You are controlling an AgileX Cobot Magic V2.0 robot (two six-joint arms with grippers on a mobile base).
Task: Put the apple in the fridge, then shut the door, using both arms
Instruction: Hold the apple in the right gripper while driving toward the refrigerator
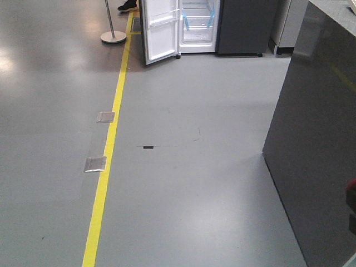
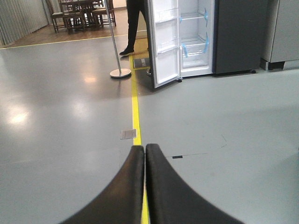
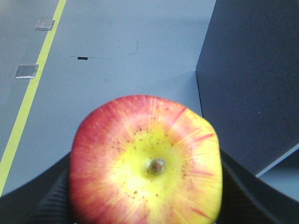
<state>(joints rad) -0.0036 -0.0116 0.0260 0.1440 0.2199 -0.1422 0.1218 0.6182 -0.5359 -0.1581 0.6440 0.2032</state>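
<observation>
Grey polished floor stretches away from the robot, a yellow line running up it toward the far wall. At that end stands the fridge, its white inside and blue-taped shelves showing. The door is swung wide on the left, bins facing out. Someone's legs show just behind the door, beside a post on a round base. A dark grey counter panel rises close on the robot's right.

The apple is nowhere near the fridge yet. It sits in the right gripper, stem end turned to the wrist camera, with the black pads pressed against its left and right flanks. The left gripper hangs empty over the yellow line, its two fingers closed tight against each other.

I'd judge the fruit firm and of middling weight, with a smooth, waxy skin that could slip under a loose hold and bruise under a hard one. The grip across its widest girth looks like the right place, since the curve seats itself in the pads. Being round, it will likely roll on a glass shelf unless it is set down gently, so release should come only once it rests. The door looks light enough for the free arm to push shut by its outer edge.
</observation>
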